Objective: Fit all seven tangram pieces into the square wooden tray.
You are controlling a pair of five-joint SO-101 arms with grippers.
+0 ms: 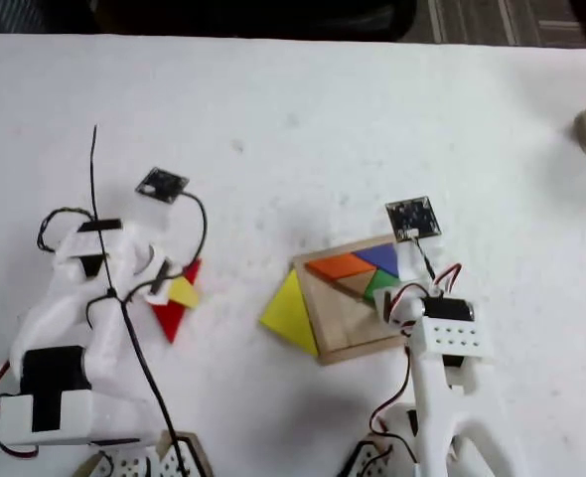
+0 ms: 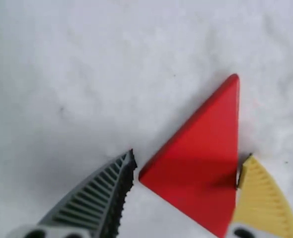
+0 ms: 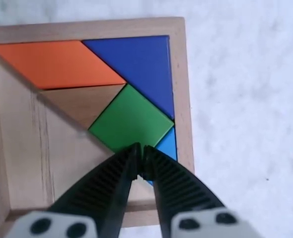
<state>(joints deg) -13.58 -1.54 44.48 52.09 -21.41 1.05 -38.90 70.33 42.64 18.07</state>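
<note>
high view: square wooden tray (image 1: 358, 348) part-filled; large yellow triangle (image 1: 291, 313) lies on the table (image 1: 273, 119) against the tray's outer edge, evidently awaiting insertion.
left wrist view: left gripper (image 2: 189, 156) wide open, holding nothing; red triangle (image 2: 201, 163) flat between its fingers, yellow finger (image 2: 260, 198) touching one edge, grey finger (image 2: 97, 198) just beside a corner, seemingly set for a grasp.
right wrist view: right gripper (image 3: 142, 148) all but closed, empty, tips over the seam of green square (image 3: 131, 119) and small blue triangle (image 3: 167, 144), likely seating them.

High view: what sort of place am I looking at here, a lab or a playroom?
Probably a robotics lab or hobby bench: a left arm and right arm with bare wiring stand at a white table, with a wooden tangram tray on it.
</note>
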